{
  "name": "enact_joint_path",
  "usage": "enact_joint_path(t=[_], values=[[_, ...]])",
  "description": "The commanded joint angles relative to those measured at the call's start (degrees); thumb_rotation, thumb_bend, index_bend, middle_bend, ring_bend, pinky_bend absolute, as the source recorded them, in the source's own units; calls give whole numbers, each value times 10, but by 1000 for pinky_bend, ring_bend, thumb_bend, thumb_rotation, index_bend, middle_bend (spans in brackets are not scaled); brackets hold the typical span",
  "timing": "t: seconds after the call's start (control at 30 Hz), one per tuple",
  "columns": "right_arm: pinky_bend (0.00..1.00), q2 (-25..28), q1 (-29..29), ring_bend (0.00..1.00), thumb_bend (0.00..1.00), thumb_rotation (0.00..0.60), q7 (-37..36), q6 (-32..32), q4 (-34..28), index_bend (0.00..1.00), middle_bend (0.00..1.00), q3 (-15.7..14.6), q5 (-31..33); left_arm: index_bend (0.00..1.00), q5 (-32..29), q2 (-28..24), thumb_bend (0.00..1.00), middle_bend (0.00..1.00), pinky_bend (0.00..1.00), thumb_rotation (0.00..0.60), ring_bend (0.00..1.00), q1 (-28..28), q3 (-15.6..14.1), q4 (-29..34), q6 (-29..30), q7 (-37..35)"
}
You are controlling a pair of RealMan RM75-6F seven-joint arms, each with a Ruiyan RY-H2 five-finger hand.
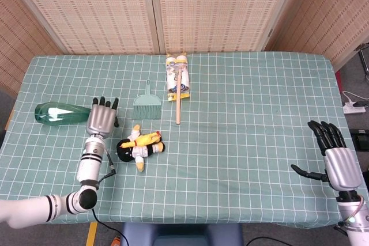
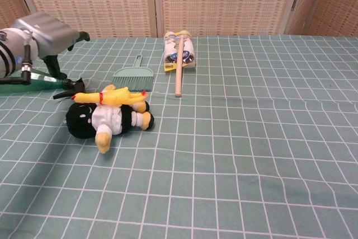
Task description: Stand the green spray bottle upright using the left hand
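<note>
The green spray bottle (image 1: 57, 112) lies on its side at the table's left, its base pointing left and its nozzle end pointing right. My left hand (image 1: 102, 118) hovers over that nozzle end with fingers extended and apart, holding nothing; it hides the trigger in the head view. The chest view shows the left hand (image 2: 47, 33) raised above the bottle (image 2: 42, 79), with the black trigger (image 2: 70, 87) visible below it. My right hand (image 1: 335, 155) is open near the table's front right corner, far from the bottle.
A black and yellow plush toy (image 1: 140, 147) lies just right of the left hand. A small teal brush (image 1: 145, 105) sits behind it. A packaged roller with a wooden handle (image 1: 177, 87) lies mid-table. Green checked cloth (image 1: 248, 113) covers the table.
</note>
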State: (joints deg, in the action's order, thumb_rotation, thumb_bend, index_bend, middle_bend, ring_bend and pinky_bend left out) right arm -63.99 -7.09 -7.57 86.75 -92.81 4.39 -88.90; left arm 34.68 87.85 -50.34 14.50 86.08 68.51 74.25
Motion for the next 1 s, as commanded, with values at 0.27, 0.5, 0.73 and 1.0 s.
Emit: enact_joint_path(t=[0.27, 0.5, 0.73, 1.0], values=[[0, 3, 1, 0, 0, 600, -12, -3, 4, 44, 65, -1, 0, 184, -46, 45, 234, 282, 239, 600, 150, -54, -24, -106, -54, 36], [0, 3, 0, 0, 0, 600, -9, -12, 3, 44, 65, 0, 8, 234, -57, 67, 238, 286, 293, 600, 168, -53, -39, -192, -93, 0], [0, 3, -1, 0, 0, 600, -4, -15, 1, 44, 65, 1, 10, 241, -57, 79, 237, 281, 294, 600, 168, -49, -40, -260, -125, -41], [0, -1, -2, 0, 0, 600, -2, -19, 2, 44, 65, 5, 18, 272, -55, 101, 237, 266, 299, 600, 168, -40, -52, -340, -169, -70]])
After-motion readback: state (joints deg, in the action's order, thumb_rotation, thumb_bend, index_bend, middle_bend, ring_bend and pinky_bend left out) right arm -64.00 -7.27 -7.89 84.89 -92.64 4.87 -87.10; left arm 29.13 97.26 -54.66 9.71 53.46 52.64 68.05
